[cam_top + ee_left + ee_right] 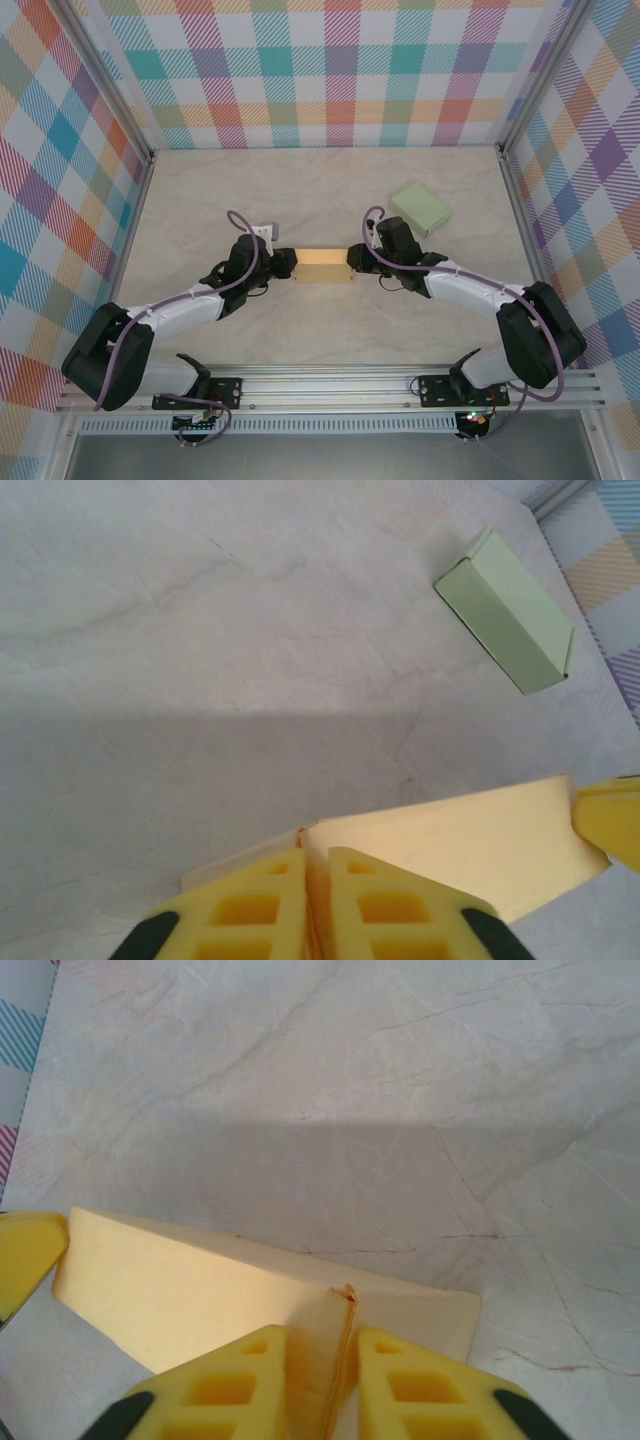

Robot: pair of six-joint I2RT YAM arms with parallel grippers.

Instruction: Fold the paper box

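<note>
Top external | left pincer [291, 265], right pincer [353, 259] grip opposite ends of paper box [322, 265]

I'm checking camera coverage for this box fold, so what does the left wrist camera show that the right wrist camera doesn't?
Left wrist view adds the green box on the table, and the left gripper up close, shut on the paper box edge. Right wrist view adds the right gripper up close, pinching a flap at the box's other end. Both share the paper box, the marble table and a yellow fingertip of the opposite gripper at the frame edge.
</note>
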